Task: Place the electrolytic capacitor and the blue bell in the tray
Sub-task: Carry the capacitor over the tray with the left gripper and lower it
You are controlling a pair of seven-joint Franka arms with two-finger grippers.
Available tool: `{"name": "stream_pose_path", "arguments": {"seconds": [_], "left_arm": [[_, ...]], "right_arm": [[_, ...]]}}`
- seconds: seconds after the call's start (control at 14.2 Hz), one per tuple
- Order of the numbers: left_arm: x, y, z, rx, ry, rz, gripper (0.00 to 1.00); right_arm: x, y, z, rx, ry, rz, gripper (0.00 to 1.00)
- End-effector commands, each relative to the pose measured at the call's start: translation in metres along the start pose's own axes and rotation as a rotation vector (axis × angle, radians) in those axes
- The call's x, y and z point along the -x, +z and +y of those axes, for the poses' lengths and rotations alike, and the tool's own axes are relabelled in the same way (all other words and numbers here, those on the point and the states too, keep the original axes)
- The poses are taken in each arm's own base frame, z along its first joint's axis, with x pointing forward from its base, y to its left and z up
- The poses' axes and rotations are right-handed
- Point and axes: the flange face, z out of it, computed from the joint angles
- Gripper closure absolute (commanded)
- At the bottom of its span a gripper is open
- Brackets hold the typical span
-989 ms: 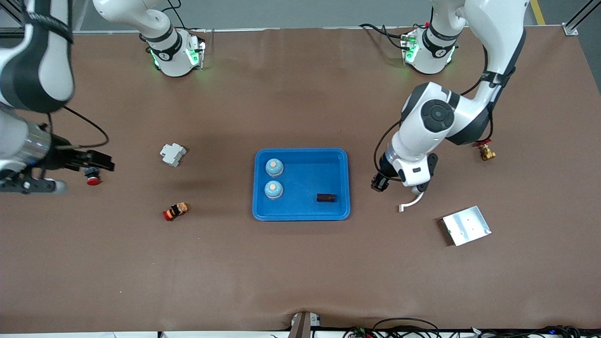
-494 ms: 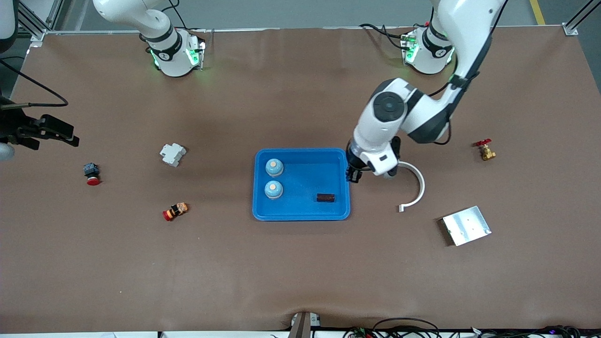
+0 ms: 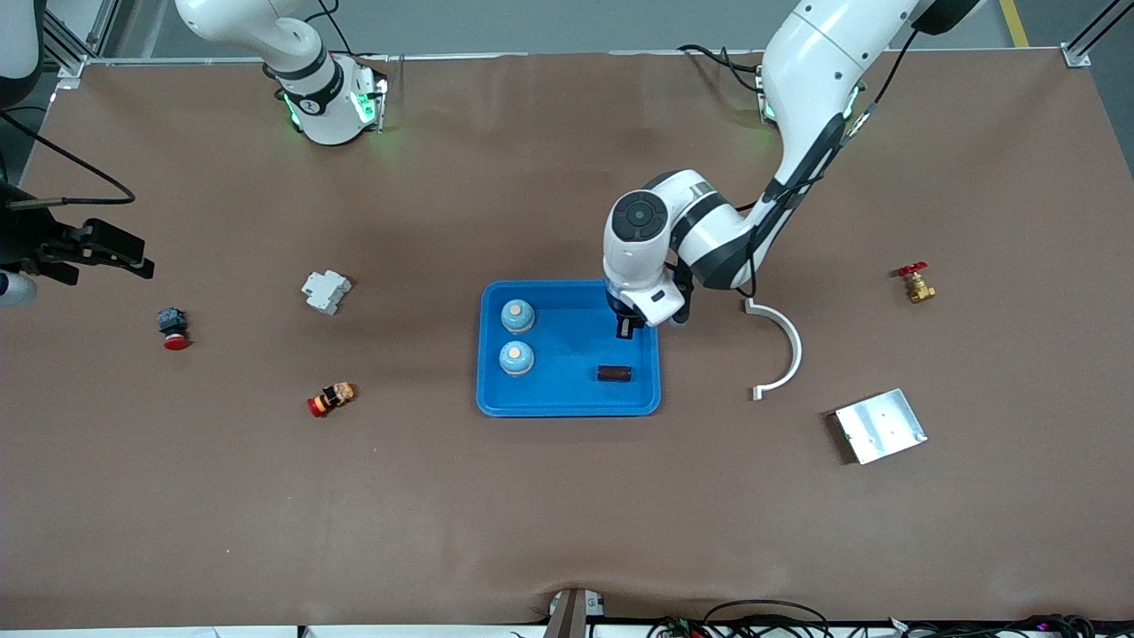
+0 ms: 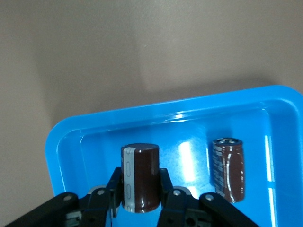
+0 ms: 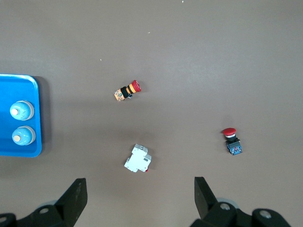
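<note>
Your left hand [image 4: 140, 208] grips a capacitor [image 4: 140, 177] over the tray [image 3: 567, 403], right hand [image 5: 137, 201] waiting wide over the bench: release high and it may roll onto the lying capacitor [image 4: 229, 168].

The left gripper [image 4: 140, 198] clamps an upright brown capacitor [image 4: 140, 177] over the blue tray [image 4: 66, 142]. A second capacitor [image 4: 228, 169] lies in the tray, beside the held one.

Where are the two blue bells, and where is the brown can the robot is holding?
Bell farther from the camera [image 3: 517, 315], front view, on its pale top.
Bell nearer to the camera [image 3: 516, 356], front view, on its pale top.
Held brown can [image 4: 141, 177], left wrist view, on its side.
</note>
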Motion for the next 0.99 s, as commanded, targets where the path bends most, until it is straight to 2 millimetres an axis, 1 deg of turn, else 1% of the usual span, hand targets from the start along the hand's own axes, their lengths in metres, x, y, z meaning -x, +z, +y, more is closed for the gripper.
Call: {"name": "stream_pose_path", "arguments": {"seconds": [0.0,0.07,0.14,0.21,0.35,0.49,0.57,0.64,0.71,0.78,0.92], "left_arm": [[0.007,0.009,0.001,0.007,-0.023,0.044,1.0],[0.014,0.01,-0.003,0.009,-0.014,0.047,1.0],[0.013,0.013,-0.003,0.011,-0.024,0.058,1.0],[0.017,0.019,-0.007,0.006,-0.017,0.064,1.0],[0.017,0.025,-0.003,0.004,-0.024,0.067,1.0],[0.018,0.03,-0.004,-0.001,-0.022,0.069,1.0],[0.018,0.034,-0.002,-0.004,-0.024,0.067,1.0],[0.019,0.033,-0.001,-0.003,-0.026,0.065,1.0],[0.018,0.033,0.0,-0.003,-0.027,0.065,1.0],[0.018,0.031,0.002,0.001,-0.033,0.061,1.0],[0.019,0.032,0.003,0.0,-0.035,0.057,1.0]], "right_arm": [[0.0,-0.003,-0.001,0.015,-0.002,-0.007,0.0],[0.0,-0.003,0.003,0.014,0.001,-0.007,0.0],[0.001,-0.003,0.008,0.012,0.004,-0.008,0.0],[0.002,-0.001,0.008,0.008,0.005,-0.021,0.0],[0.0,0.003,0.003,-0.009,-0.007,-0.037,0.0],[-0.003,0.003,0.006,-0.016,-0.012,-0.036,0.0],[-0.003,0.004,0.003,-0.008,-0.025,-0.04,0.0],[-0.004,0.004,0.001,0.007,-0.025,-0.042,0.0],[-0.003,0.0,0.003,0.029,-0.021,-0.044,0.0],[-0.002,0.002,0.008,0.035,-0.018,-0.061,0.0],[-0.001,-0.002,0.009,0.04,-0.019,-0.06,0.0]]}}
